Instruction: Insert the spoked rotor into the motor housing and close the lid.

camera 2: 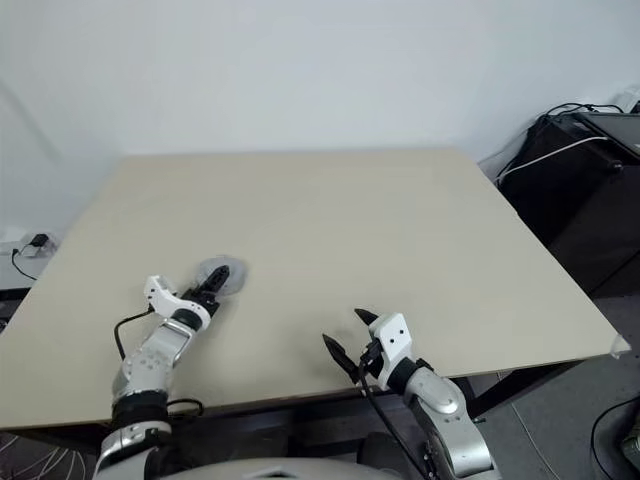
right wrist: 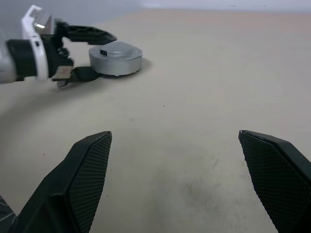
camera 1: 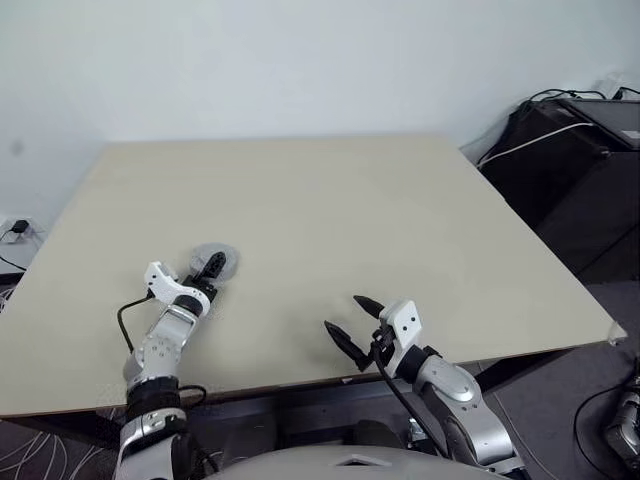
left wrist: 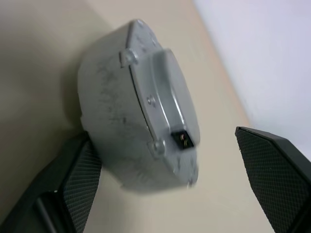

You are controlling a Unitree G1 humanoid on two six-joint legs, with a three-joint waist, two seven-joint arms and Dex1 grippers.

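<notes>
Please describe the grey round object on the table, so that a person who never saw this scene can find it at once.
Look at the beige table, on the robot's left side well in from the front edge. There the open left gripper points at a closed motor housing, a low pale grey drum lying flat. It is the one loose thing on the tabletop, with a raised lid and a small dark socket in its side.

You cannot see inside the closed pale grey motor housing, so rotor and windings stay hidden. From the head views, the left gripper covers its near edge. In the left wrist view its near rim blurs, and both fingers are cut off.
</notes>
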